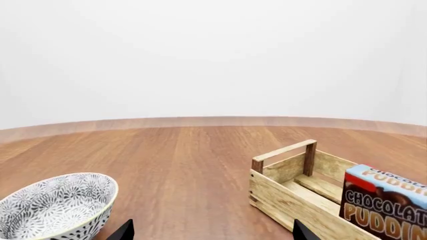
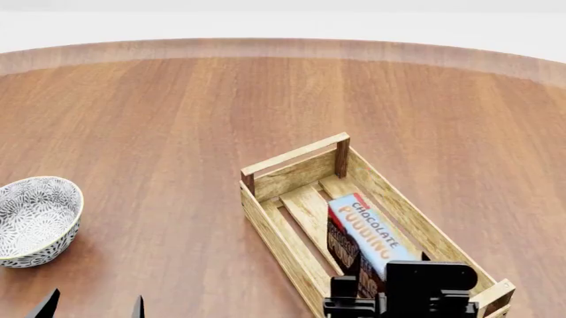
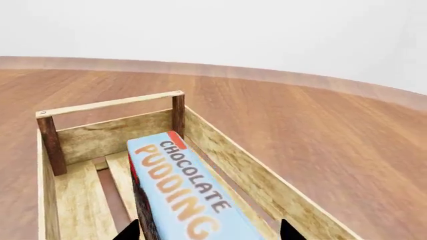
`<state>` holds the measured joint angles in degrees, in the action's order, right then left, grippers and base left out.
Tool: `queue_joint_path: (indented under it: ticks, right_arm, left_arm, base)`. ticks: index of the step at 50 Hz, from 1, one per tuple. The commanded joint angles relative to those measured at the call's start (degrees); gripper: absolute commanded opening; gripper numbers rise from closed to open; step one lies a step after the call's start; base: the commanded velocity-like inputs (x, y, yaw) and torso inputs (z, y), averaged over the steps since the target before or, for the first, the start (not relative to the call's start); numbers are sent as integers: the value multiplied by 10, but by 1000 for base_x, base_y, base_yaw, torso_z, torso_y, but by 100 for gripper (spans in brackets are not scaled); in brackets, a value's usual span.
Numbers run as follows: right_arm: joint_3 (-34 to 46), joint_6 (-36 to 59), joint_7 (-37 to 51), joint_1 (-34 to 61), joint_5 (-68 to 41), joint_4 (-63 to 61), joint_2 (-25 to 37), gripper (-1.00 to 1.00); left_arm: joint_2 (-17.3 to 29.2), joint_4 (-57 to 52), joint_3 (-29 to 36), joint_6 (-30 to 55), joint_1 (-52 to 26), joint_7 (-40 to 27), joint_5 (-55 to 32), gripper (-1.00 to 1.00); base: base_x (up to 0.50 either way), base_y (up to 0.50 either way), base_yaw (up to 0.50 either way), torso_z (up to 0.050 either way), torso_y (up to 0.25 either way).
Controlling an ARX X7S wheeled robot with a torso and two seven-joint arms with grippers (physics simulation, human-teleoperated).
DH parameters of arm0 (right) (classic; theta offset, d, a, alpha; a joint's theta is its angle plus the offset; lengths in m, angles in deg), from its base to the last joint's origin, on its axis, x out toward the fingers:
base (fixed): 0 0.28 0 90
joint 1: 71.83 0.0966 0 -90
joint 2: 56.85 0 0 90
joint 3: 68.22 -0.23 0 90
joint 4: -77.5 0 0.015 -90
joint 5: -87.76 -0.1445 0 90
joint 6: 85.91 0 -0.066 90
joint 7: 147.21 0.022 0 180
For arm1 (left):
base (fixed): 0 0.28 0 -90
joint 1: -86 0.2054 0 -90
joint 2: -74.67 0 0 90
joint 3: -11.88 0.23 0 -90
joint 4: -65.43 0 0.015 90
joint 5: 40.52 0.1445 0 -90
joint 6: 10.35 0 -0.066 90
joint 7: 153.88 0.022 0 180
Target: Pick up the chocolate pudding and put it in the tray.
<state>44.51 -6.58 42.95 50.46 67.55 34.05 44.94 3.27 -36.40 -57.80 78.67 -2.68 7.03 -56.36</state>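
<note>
Pudding carton [image 2: 367, 235] sits inside the slatted tray [image 2: 296, 159], long axis along the tray's length. Your right end effector [image 3: 207, 232] straddles its near end, fingers spread, grip unclear. Left end effector [image 2: 93, 306] released, well apart near the bowl [image 2: 36, 218] on the desk [image 2: 159, 119].

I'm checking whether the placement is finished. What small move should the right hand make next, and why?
Probably open the right hand and lift straight up. The chocolate pudding already sits inside the tray, over its slatted floor, with the hand's fingers on either side of its near end, so only the release seems left.
</note>
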Motion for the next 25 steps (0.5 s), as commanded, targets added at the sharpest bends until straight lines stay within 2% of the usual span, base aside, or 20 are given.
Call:
queue_joint_path:
  ticks: [1,10,16,25]
  right_arm:
    - [1,3,7,-2,4,-7,3,100]
    - [1,76,56,-93,-21,-284,60,100]
    - [-2,97,81,-135,-25,-405,94,100]
    - [-12,110,125,-200,-21,-581,139,100]
  left_arm:
    - [1,-1,2,-1,0,-2,0,100]
    - [30,-133,4,7,55,-29,18,100]
    - [49,-225,8,5,100,-51,53,100]
    - [58,-266,1,4,119,-69,75,100]
  base:
    - [0,0,0,0,0]
    - [0,0,0,0,0]
    - [0,0,0,0,0]
    - [0,0,0,0,0]
